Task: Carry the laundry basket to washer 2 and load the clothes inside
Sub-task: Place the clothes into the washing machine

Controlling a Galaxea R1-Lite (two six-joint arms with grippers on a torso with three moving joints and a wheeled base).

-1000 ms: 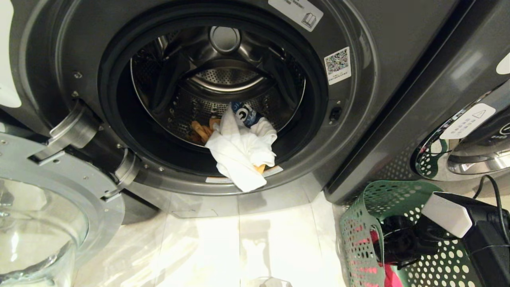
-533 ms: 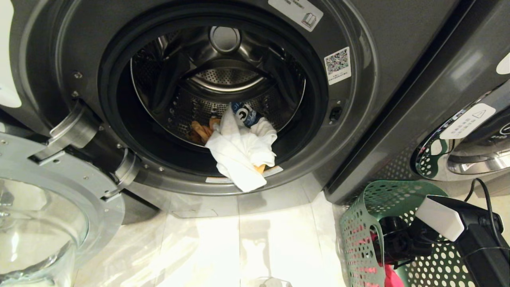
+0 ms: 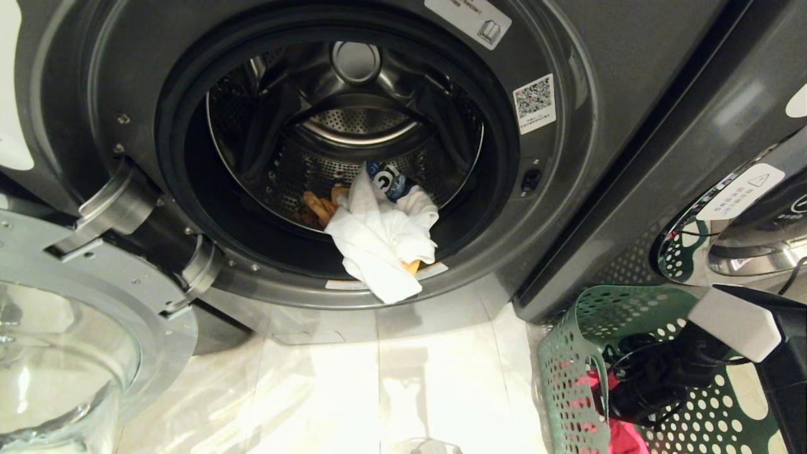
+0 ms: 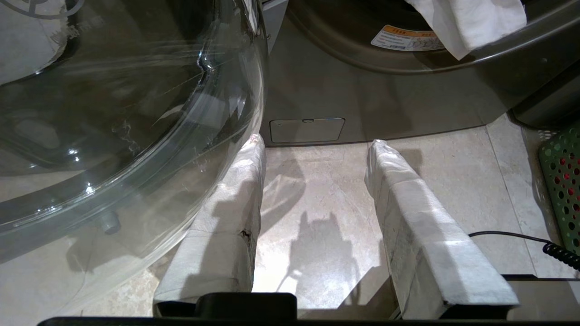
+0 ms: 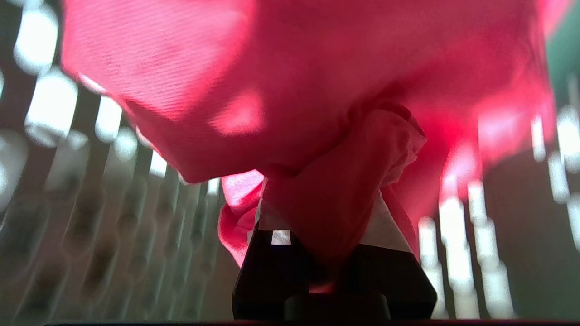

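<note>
Washer 2 (image 3: 567,157) stands with its drum open. A white garment (image 3: 381,246) hangs over the door seal, with a mustard-yellow one (image 3: 318,208) behind it in the drum. The green laundry basket (image 3: 567,353) sits on the floor at the lower right. My right arm (image 3: 734,325) reaches down into it. In the right wrist view my right gripper (image 5: 326,213) is shut on a bunch of the pink-red garment (image 5: 317,90), and the cloth covers its fingertips. My left gripper (image 4: 317,142) hangs open and empty over the floor beside the glass door.
The washer's round glass door (image 3: 63,340) is swung open at the lower left, close to my left gripper. A second dark machine (image 3: 744,214) stands behind the basket. Pale tiled floor (image 3: 391,391) lies before the washer. A coiled black cable (image 4: 559,253) runs near the basket.
My right gripper has closed on the pink-red garment inside the basket, and the right arm has shifted to the right and slightly up. The left arm has not moved.
</note>
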